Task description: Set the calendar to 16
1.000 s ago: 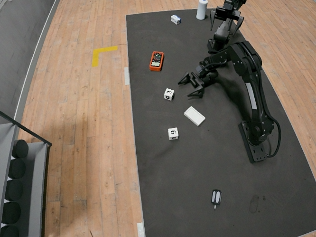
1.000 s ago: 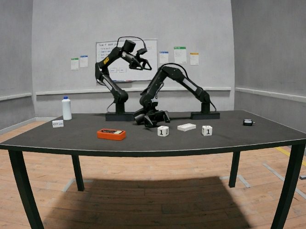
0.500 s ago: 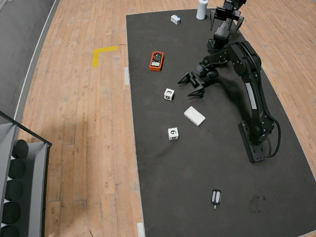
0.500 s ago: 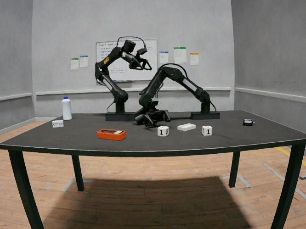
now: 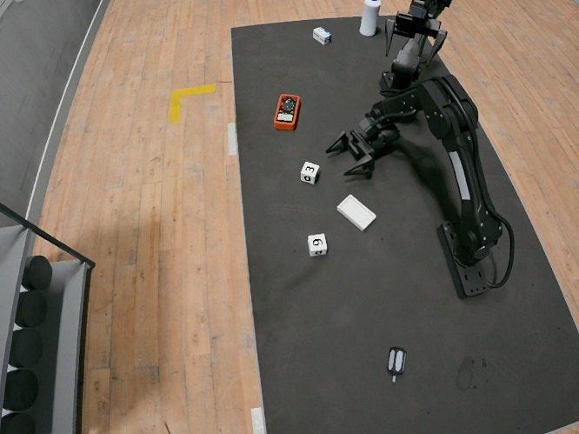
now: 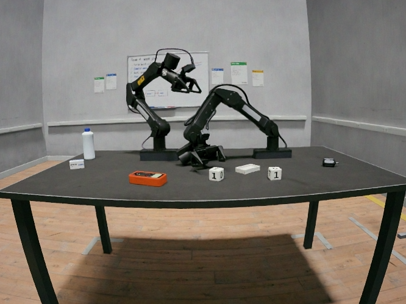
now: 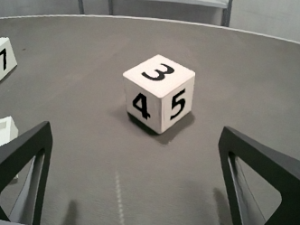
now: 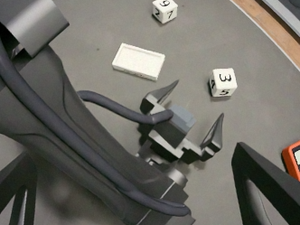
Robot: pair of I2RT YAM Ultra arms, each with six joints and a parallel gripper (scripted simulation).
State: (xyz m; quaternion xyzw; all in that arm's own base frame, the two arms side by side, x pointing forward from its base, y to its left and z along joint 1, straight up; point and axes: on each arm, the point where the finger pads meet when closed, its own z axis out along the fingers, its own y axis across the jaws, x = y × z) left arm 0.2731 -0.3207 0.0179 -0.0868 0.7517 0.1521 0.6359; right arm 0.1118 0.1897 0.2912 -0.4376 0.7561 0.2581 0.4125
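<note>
One white cube (image 5: 309, 172) (image 6: 216, 173) (image 7: 159, 93) (image 8: 223, 82) lies on the table with 3 on top; its 4 and 5 sides face the left wrist camera, 1 and 0 face the exterior view. The other cube (image 5: 317, 244) (image 6: 274, 173) (image 7: 5, 59) (image 8: 164, 9) has a 6 or 9 on top and 2 and 7 on sides seen in the right wrist view. The white tray (image 5: 356, 211) (image 6: 247, 169) (image 8: 138, 61) is empty; its month name is not readable. My left gripper (image 5: 336, 163) (image 7: 137, 134) (image 8: 200, 98) is open, low, facing the 3-topped cube without touching. My right gripper (image 5: 408, 59) (image 6: 194, 91) is open, high up.
An orange multimeter (image 5: 287, 112) (image 6: 147, 178) lies beyond the 3-topped cube in the top view. A small box (image 5: 322, 35) (image 6: 77, 164) and a white bottle (image 5: 369, 15) (image 6: 88, 144) stand farther off. A dark key fob (image 5: 396, 361) (image 6: 328, 162) lies at the opposite end.
</note>
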